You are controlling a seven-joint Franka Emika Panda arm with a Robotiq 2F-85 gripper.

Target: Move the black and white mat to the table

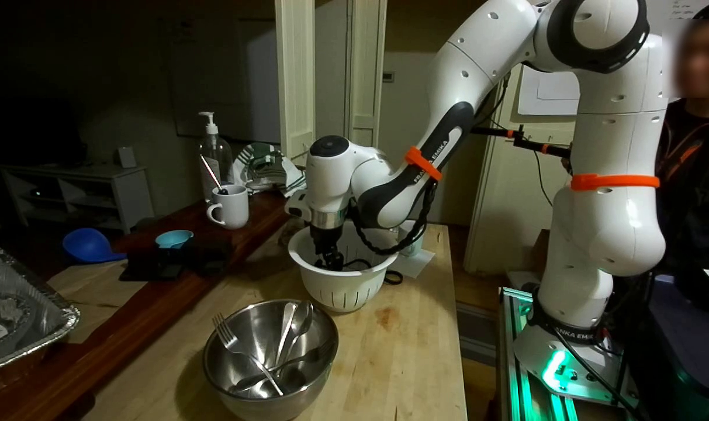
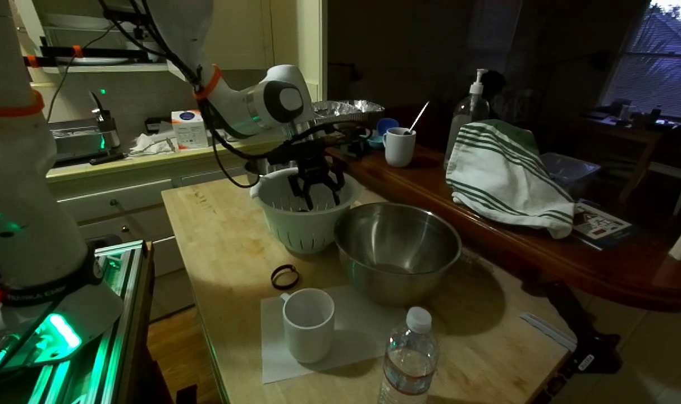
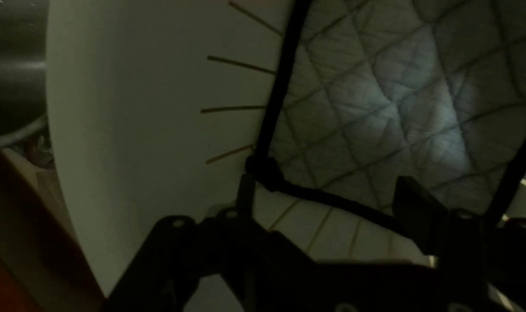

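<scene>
The black and white mat [image 3: 375,99], quilted pale cloth with black edging, lies in the white slotted bowl [image 3: 93,108]. A black edge of the mat [image 1: 359,264] shows inside the bowl [image 1: 342,286] in an exterior view; in the exterior view with the white bowl [image 2: 301,227] near the water bottle, the mat is hidden or unclear. My gripper [image 3: 328,188] is open and points down into the bowl, its fingers apart at the mat's near edge; contact is unclear. The gripper also shows in both exterior views [image 1: 329,262] [image 2: 322,203]. The bowl stands on the light wooden table [image 1: 412,351] [image 2: 228,241].
A steel bowl with cutlery [image 1: 252,327] stands near the white bowl. Another steel bowl [image 2: 385,280] stands close to its other side. A white mug [image 2: 309,325], a water bottle [image 2: 410,365] and a black ring [image 2: 284,276] are on the table. A brown counter [image 2: 430,185] runs alongside.
</scene>
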